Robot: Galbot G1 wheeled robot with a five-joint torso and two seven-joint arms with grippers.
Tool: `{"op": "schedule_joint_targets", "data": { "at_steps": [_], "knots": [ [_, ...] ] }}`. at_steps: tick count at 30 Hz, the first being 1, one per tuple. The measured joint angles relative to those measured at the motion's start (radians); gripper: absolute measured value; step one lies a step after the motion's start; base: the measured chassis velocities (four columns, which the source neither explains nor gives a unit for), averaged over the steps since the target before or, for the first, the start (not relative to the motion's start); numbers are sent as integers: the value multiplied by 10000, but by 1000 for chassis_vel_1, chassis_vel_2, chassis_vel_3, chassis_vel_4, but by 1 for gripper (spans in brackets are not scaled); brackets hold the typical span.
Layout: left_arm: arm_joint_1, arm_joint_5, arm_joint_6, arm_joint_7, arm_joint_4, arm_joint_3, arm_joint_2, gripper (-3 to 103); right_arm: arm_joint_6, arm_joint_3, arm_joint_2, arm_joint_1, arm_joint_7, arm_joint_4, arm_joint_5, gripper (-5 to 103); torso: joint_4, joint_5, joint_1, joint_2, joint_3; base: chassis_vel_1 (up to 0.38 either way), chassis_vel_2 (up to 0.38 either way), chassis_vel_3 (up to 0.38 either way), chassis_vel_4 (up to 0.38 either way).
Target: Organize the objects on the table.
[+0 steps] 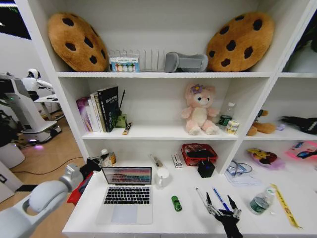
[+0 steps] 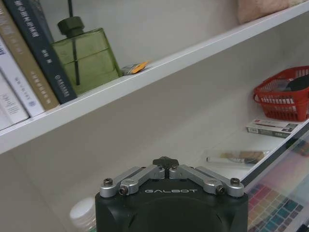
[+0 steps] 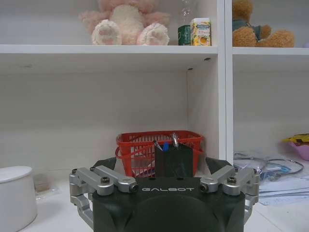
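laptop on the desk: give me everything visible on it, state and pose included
The silver laptop sits open on the white desk, left of centre, base flat and square to the front edge. The lid stands roughly upright with the screen lit, showing a pink and blue landscape picture. The keys are black, with a large trackpad below them, and the body looks like metal. The left gripper hovers at the lid's upper left corner; contact cannot be judged. A white cup stands just right of the lid, and a tiny green toy car lies apart, right of the base.

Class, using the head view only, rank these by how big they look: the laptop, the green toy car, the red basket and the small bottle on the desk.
1. Laptop
2. Red basket
3. Small bottle
4. Green toy car

The bottle sits nearer the camera than the basket, yet looks smaller.
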Motion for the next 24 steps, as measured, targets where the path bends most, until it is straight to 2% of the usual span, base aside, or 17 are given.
{"op": "schedule_joint_targets", "data": {
  "at_steps": [1, 2, 4, 5, 6, 9, 16, 17, 18, 21, 24],
  "knots": [
    [-405, -4, 23, 0, 64, 384, 26, 0, 0, 4, 21, 25, 0, -6, -10, 100, -1, 0, 0, 0, 0, 0, 0, 0, 0],
    [-405, -4, 23, 0, 64, 384, 26, 0, 0, 4, 21, 25, 0, -6, -10, 100, -1, 0, 0, 0, 0, 0, 0, 0, 0],
    [-1267, -7, 63, 0, 292, 1358, 42, 0, 0, 3, 87, 105, 0, -34, -56, 100, -2, 1, 0, 0, 0, 0, 0, 0, 0],
    [-1267, -7, 63, 0, 292, 1358, 42, 0, 0, 3, 87, 105, 0, -34, -56, 100, -2, 1, 0, 0, 0, 0, 0, 0, 0],
    [-1703, -8, 121, 0, 455, 1962, 6, 0, 0, 0, 157, 150, 0, -65, -81, 100, 2, 0, 0, 0, 1, 0, 0, 0, 0],
    [-2000, -9, 198, 12, 532, 2374, -15, 0, 1, 18, 203, 166, 0, -104, -80, 100, 4, 0, 0, 0, 0, 0, 0, 0, 0],
    [-3041, 49, 197, 426, 528, 3828, 577, 0, 50, 108, 269, 250, 6, -311, -17, 100, 8, 8, -2, 3, -3, 0, 0, 0, 0],
    [-3041, 49, 197, 426, 528, 3828, 577, 0, 50, 108, 269, 250, 6, -311, -17, 100, 8, 8, -2, 3, -3, 0, 0, 0, 0],
    [-3214, 58, 206, 585, 430, 4182, 748, 0, 50, 74, 282, 290, 6, -348, -13, 100, -2, 3, -3, 4, -3, 0, 0, 0, 0],
    [-3231, 174, 217, 700, 299, 4432, 994, 0, 53, 32, 311, 332, 8, -399, -10, 100, -1, 12, -4, 5, -4, 0, 0, 0, 0],
    [-2363, 315, 280, 795, -62, 4170, 1331, 0, 79, -1, 329, 376, 14, -490, -8, 100, 9, -6, -4, 4, -1, 0, 0, 0, 0]
  ]
}}
